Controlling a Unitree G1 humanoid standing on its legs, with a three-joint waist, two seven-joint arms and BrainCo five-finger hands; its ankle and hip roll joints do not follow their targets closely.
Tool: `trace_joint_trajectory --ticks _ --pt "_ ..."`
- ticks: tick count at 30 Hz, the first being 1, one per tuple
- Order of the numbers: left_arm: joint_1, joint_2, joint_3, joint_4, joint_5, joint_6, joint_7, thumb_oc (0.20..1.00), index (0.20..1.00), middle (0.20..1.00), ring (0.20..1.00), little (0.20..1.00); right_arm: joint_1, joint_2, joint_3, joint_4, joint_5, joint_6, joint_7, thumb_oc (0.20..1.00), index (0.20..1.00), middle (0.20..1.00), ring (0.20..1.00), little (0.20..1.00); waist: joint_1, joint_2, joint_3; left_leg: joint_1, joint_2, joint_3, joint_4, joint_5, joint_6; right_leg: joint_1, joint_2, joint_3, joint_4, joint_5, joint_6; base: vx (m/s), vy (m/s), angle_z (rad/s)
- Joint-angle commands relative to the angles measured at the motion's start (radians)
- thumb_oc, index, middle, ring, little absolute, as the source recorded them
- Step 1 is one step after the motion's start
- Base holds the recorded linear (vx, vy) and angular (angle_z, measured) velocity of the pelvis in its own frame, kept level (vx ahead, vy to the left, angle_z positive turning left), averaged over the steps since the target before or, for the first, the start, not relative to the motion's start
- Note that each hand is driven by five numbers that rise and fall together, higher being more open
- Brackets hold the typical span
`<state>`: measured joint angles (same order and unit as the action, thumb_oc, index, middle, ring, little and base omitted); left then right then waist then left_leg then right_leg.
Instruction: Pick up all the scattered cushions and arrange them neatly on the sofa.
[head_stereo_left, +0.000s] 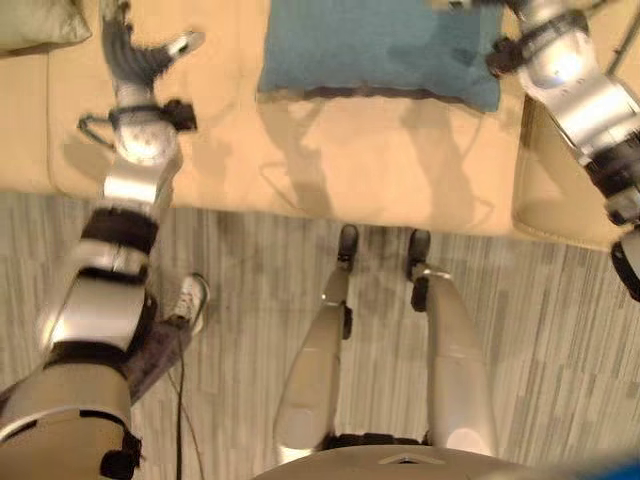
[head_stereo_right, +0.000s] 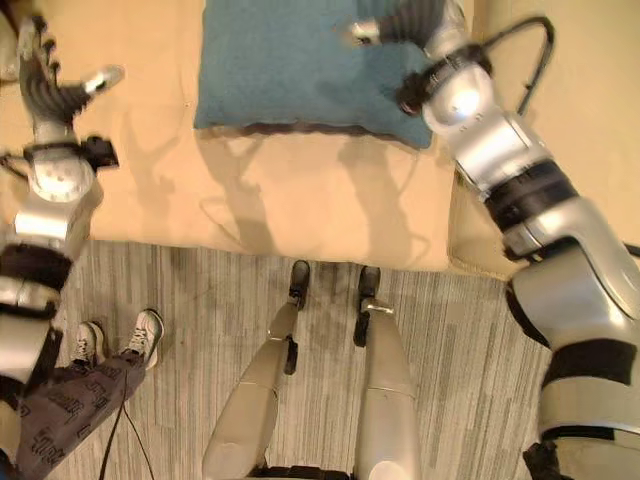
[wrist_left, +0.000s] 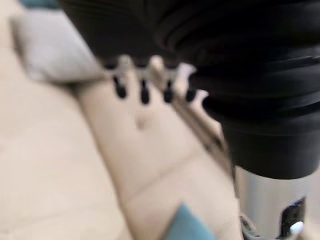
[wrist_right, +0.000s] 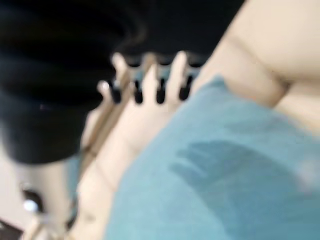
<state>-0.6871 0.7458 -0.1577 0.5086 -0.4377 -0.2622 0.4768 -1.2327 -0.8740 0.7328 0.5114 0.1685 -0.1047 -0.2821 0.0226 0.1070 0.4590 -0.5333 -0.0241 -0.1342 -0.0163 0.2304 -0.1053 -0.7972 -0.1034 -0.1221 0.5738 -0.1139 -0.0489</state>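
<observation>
A teal cushion (head_stereo_left: 380, 50) lies flat on the beige sofa seat (head_stereo_left: 350, 160), straight ahead of me. My right hand (head_stereo_right: 400, 22) is over the cushion's right part, fingers straight and holding nothing; its wrist view shows the fingers (wrist_right: 150, 80) stretched out past the teal cushion (wrist_right: 225, 175). My left hand (head_stereo_left: 130, 55) hovers open above bare seat left of the cushion, thumb spread out. A pale cushion (head_stereo_left: 40, 25) lies at the seat's far left, and it appears again as a pale cushion (wrist_left: 55, 50) beyond the left hand's fingers.
The sofa's armrest (head_stereo_left: 560, 200) bulges out on the right under my right arm. A person's white shoe (head_stereo_left: 190, 300) and trouser leg (head_stereo_right: 80, 400) stand on the striped grey floor close to my left arm.
</observation>
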Motion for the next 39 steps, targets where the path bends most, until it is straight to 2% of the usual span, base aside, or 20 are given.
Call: trace_joint_trajectory --ticks 1,3,4,7,10,12,16,19,21,23,27,29,30,31,33,35,37,38,39 --pt "0.003 -0.013 -0.007 0.099 0.032 -0.060 -0.037 1.000 1.000 1.000 1.000 1.000 0.067 0.018 -0.071 0.010 -0.090 -0.048 0.033 1.000 1.000 1.000 1.000 1.000 -0.009 -0.056 -0.069 0.148 0.031 -0.007 -0.071 -0.061 -0.056 0.185 0.025 0.029 -0.360 0.159 0.163 0.04 0.035 0.07" --pt "0.132 -0.068 0.038 0.077 0.027 -0.057 -0.068 1.000 1.000 1.000 1.000 1.000 0.197 0.000 -0.135 -0.031 -0.105 -0.054 0.055 1.000 1.000 1.000 1.000 1.000 -0.014 -0.060 -0.087 0.177 0.030 -0.002 -0.071 -0.072 -0.051 0.227 0.023 0.027 -0.381 0.169 0.163 0.07 0.070 0.00" --pt "0.260 -0.117 0.071 0.086 0.055 -0.047 -0.094 1.000 1.000 1.000 1.000 1.000 0.357 -0.005 -0.198 -0.046 -0.141 -0.057 0.087 1.000 1.000 1.000 1.000 1.000 -0.020 -0.069 -0.107 0.221 0.030 0.007 -0.071 -0.088 -0.047 0.292 0.026 0.025 -0.413 0.170 0.165 0.10 0.103 -0.09" --pt "0.430 -0.231 0.096 0.134 0.052 -0.029 -0.154 1.000 1.000 1.000 1.000 1.000 0.598 0.070 -0.294 -0.043 -0.176 -0.062 0.115 1.000 1.000 1.000 1.000 1.000 -0.031 -0.080 -0.144 0.280 0.030 0.023 -0.071 -0.103 -0.040 0.381 0.036 0.018 -0.456 0.179 0.168 0.10 0.064 -0.09" --pt "0.497 -0.272 0.109 0.194 0.057 -0.003 -0.195 1.000 1.000 1.000 1.000 1.000 0.699 0.114 -0.322 -0.018 -0.196 -0.051 0.146 1.000 1.000 1.000 1.000 1.000 -0.036 -0.084 -0.169 0.315 0.033 0.032 -0.071 -0.112 -0.036 0.429 0.040 0.013 -0.482 0.182 0.172 0.09 0.045 -0.23" --pt "0.619 -0.350 0.081 0.308 0.100 0.037 -0.272 1.000 1.000 1.000 1.000 1.000 0.827 0.190 -0.334 0.085 -0.246 -0.037 0.187 1.000 1.000 1.000 1.000 1.000 -0.049 -0.083 -0.206 0.377 0.042 0.056 -0.071 -0.126 -0.033 0.501 0.044 0.022 -0.517 0.189 0.181 0.12 0.079 -0.29" --pt "0.672 -0.429 0.103 0.539 0.134 0.089 -0.337 1.000 1.000 1.000 1.000 1.000 0.927 0.281 -0.376 0.267 -0.291 -0.011 0.194 1.000 1.000 1.000 1.000 1.000 -0.067 -0.095 -0.266 0.445 0.059 0.075 -0.067 -0.133 -0.034 0.591 0.048 0.021 -0.584 0.193 0.184 0.08 0.002 -0.30" --pt "0.713 -0.467 0.120 0.678 0.212 0.128 -0.369 1.000 1.000 1.000 1.000 1.000 1.006 0.354 -0.411 0.431 -0.309 0.006 0.195 1.000 1.000 1.000 1.000 1.000 -0.070 -0.105 -0.315 0.493 0.071 0.079 -0.052 -0.120 -0.041 0.664 0.058 0.025 -0.626 0.190 0.176 0.07 -0.068 -0.15" --pt "0.720 -0.474 0.124 0.708 0.237 0.145 -0.374 1.000 1.000 1.000 1.000 1.000 1.029 0.372 -0.425 0.479 -0.312 0.013 0.196 1.000 1.000 1.000 1.000 1.000 -0.073 -0.107 -0.321 0.502 0.076 0.080 -0.048 -0.115 -0.044 0.686 0.061 0.025 -0.637 0.189 0.171 0.02 -0.101 0.02" --pt "0.731 -0.478 0.126 0.752 0.274 0.162 -0.389 1.000 1.000 1.000 1.000 1.000 1.077 0.407 -0.439 0.579 -0.319 0.026 0.197 1.000 1.000 1.000 1.000 1.000 -0.073 -0.120 -0.333 0.490 0.090 0.071 -0.014 -0.083 -0.057 0.719 0.073 0.020 -0.661 0.178 0.156 -0.03 -0.129 0.26" --pt "0.726 -0.480 0.129 0.769 0.290 0.173 -0.387 1.000 1.000 1.000 1.000 1.000 1.105 0.442 -0.461 0.655 -0.302 0.040 0.194 1.000 1.000 1.000 1.000 1.000 -0.077 -0.138 -0.331 0.461 0.092 0.095 0.044 -0.085 -0.053 0.721 0.066 0.001 -0.661 0.170 0.150 -0.10 -0.095 0.52" --pt "0.718 -0.481 0.130 0.767 0.288 0.171 -0.384 1.000 1.000 1.000 1.000 1.000 1.108 0.454 -0.463 0.680 -0.293 0.050 0.201 1.000 1.000 1.000 1.000 1.000 -0.078 -0.155 -0.332 0.457 0.074 0.100 0.108 -0.123 -0.037 0.712 0.062 0.003 -0.661 0.184 0.148 -0.17 -0.082 0.27" --pt "0.719 -0.490 0.125 0.765 0.284 0.169 -0.387 1.000 1.000 1.000 1.000 1.000 1.109 0.461 -0.461 0.692 -0.291 0.057 0.204 1.000 1.000 1.000 1.000 1.000 -0.081 -0.168 -0.342 0.481 0.038 0.054 0.172 -0.170 -0.019 0.699 0.055 0.023 -0.661 0.201 0.148 -0.19 -0.024 0.26" --pt "0.711 -0.494 0.122 0.762 0.282 0.169 -0.388 1.000 1.000 1.000 1.000 1.000 1.109 0.465 -0.459 0.695 -0.295 0.059 0.207 1.000 1.000 1.000 1.000 1.000 -0.091 -0.171 -0.351 0.511 0.028 0.042 0.192 -0.185 -0.012 0.690 0.053 0.030 -0.661 0.218 0.151 -0.16 0.031 0.08" --pt "0.696 -0.505 0.108 0.744 0.269 0.169 -0.390 1.000 1.000 1.000 1.000 1.000 1.110 0.474 -0.455 0.702 -0.306 0.069 0.211 1.000 1.000 1.000 1.000 1.000 -0.110 -0.152 -0.371 0.611 0.030 0.006 0.167 -0.218 -0.005 0.671 0.066 0.041 -0.661 0.237 0.155 -0.16 0.108 -0.11" --pt "0.686 -0.511 0.097 0.730 0.255 0.170 -0.389 1.000 1.000 1.000 1.000 1.000 1.106 0.481 -0.452 0.711 -0.311 0.078 0.211 1.000 1.000 1.000 1.000 1.000 -0.121 -0.135 -0.372 0.659 0.040 -0.014 0.108 -0.234 0.004 0.652 0.075 0.047 -0.661 0.256 0.159 -0.18 0.117 -0.17" --pt "0.678 -0.511 0.083 0.723 0.259 0.171 -0.390 1.000 1.000 1.000 1.000 1.000 1.099 0.487 -0.451 0.717 -0.310 0.083 0.210 1.000 1.000 1.000 1.000 1.000 -0.127 -0.139 -0.367 0.666 0.028 -0.007 0.081 -0.271 0.020 0.627 0.072 0.057 -0.654 0.282 0.169 -0.21 0.100 -0.21" --pt "0.668 -0.509 0.080 0.717 0.254 0.170 -0.389 1.000 1.000 1.000 1.000 1.000 1.093 0.490 -0.448 0.721 -0.313 0.085 0.210 1.000 1.000 1.000 1.000 1.000 -0.120 -0.151 -0.354 0.653 -0.007 -0.040 0.101 -0.287 0.036 0.609 0.066 0.070 -0.650 0.305 0.183 -0.35 0.138 -0.35" --pt "0.667 -0.502 0.082 0.720 0.259 0.169 -0.387 1.000 1.000 1.000 1.000 1.000 1.083 0.498 -0.446 0.726 -0.316 0.085 0.211 1.000 1.000 1.000 1.000 1.000 -0.109 -0.168 -0.331 0.646 -0.049 -0.053 0.088 -0.331 0.064 0.584 0.054 0.086 -0.641 0.328 0.211 -0.48 0.156 -0.59"
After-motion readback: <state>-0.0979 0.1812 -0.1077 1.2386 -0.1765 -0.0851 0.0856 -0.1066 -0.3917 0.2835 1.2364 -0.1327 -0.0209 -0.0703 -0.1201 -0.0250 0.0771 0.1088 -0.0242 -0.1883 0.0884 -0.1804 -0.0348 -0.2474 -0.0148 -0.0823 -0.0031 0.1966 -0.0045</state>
